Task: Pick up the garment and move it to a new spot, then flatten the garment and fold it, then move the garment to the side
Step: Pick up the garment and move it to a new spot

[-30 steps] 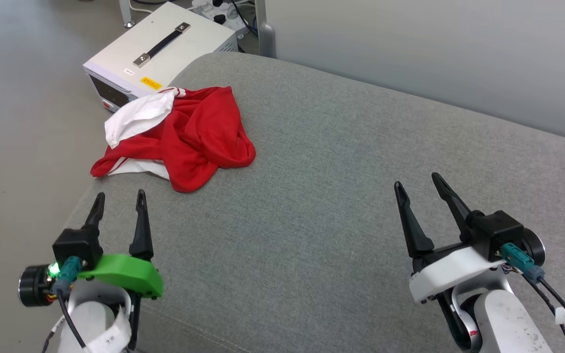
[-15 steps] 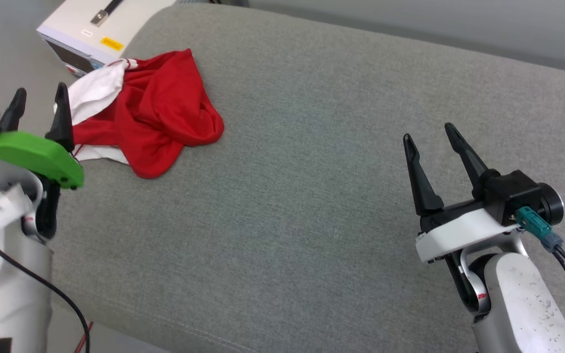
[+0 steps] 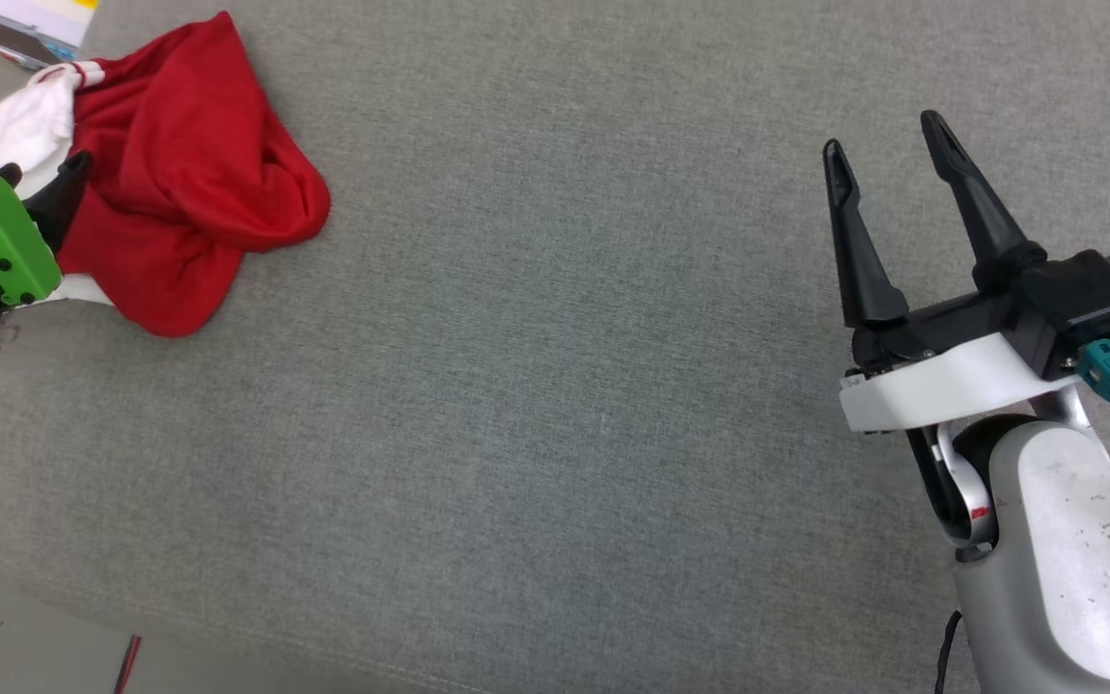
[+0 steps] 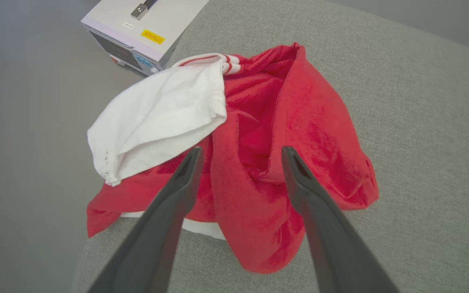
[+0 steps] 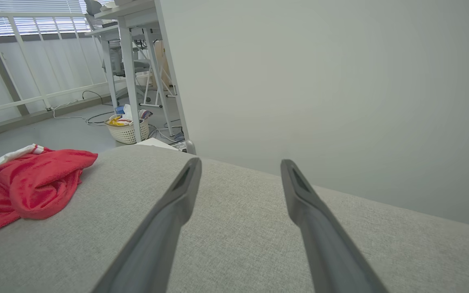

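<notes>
— One garment (image 4: 299, 122), bunched at the far-left corner of the grey cushion (image 3: 555, 405), partly over the edge. Step?

— Pickup, I'd say. My left gripper (image 4: 241, 149) hovers over it, fingers spread; right gripper (image 3: 885, 135) idles, spread too, well apart. Next: lower, pinch a thick fold.

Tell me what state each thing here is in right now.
red jersey, crumpled in a heap, unfolded, on the grey cushion.
left gripper, open, poised over the jersey, not gripping it.
right gripper, open, empty.
laundry basket, holding clothes.
</notes>
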`<state>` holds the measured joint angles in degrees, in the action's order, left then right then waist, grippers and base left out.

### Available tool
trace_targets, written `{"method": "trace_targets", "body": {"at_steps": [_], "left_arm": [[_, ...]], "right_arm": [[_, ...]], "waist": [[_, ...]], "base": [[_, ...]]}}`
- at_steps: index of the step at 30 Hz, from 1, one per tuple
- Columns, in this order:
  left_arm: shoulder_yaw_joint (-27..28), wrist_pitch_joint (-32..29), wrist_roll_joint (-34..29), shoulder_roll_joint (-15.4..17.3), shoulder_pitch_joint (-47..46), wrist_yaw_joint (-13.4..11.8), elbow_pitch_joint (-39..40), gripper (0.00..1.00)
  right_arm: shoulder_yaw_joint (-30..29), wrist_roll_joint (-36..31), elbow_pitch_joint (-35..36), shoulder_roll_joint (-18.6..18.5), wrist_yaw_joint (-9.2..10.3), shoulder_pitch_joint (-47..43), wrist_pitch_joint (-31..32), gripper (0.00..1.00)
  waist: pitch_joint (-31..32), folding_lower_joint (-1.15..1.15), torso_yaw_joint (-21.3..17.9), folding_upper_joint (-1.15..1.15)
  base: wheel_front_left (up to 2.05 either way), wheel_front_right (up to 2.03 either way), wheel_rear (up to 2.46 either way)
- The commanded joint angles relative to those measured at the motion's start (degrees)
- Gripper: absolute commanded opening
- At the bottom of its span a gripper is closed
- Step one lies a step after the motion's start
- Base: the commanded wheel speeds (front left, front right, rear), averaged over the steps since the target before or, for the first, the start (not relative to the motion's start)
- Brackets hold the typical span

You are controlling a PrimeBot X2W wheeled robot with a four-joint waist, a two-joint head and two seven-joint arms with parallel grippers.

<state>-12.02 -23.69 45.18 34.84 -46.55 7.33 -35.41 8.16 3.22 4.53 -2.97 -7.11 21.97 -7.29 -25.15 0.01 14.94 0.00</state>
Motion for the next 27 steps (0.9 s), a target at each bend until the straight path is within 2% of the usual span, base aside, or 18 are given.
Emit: {"method": "trace_targets", "body": {"at_steps": [1,12,18,19,20,21,27], "left_arm": [[-1.0,-1.1,1.3,0.9,-1.4,0.1,-0.7,1.00],[-8.0,-11.1,9.3,2.9,-4.6,0.1,-6.6,1.00],[-9.6,-16.0,11.1,2.3,-6.1,0.1,-11.6,1.00],[-9.5,-16.3,11.2,2.1,-6.4,-0.1,-12.3,0.88],[-9.5,-16.9,11.5,1.8,-6.6,-0.4,-13.2,0.31],[-9.6,-17.5,11.6,1.5,-6.8,-0.8,-13.9,0.00],[-9.4,-12.5,10.0,1.5,-8.3,-2.1,-15.7,0.00]], "right_arm": [[0.0,-0.4,0.9,-0.4,-0.37,1.2,0.0,1.00],[1.4,0.7,6.6,-0.9,-0.37,3.1,0.1,1.00],[1.8,1.5,8.4,-1.3,-0.37,3.1,0.5,1.00],[1.9,1.6,8.6,-1.3,-0.37,3.1,0.6,1.00],[1.8,1.7,8.9,-1.4,-0.37,3.0,0.7,1.00],[1.7,1.8,9.0,-1.5,-0.37,3.0,0.8,1.00],[1.3,3.7,9.2,-1.2,-0.37,2.4,0.4,1.00]], "waist": [[-3.7,-0.01,-2.5,0.00],[-8.2,-0.01,-4.4,0.00],[-9.1,-0.01,-5.3,0.00],[-9.2,-0.01,-5.4,0.00],[-9.3,-0.01,-5.6,0.00],[-9.3,-0.01,-5.6,0.00],[-7.9,-0.01,-5.8,0.00]], "base": [[0.00,0.00,0.00],[0.00,0.00,0.00],[0.00,0.00,0.00],[0.00,0.00,0.00],[0.00,0.00,0.00],[0.00,0.00,0.00],[0.00,0.00,0.00]]}}
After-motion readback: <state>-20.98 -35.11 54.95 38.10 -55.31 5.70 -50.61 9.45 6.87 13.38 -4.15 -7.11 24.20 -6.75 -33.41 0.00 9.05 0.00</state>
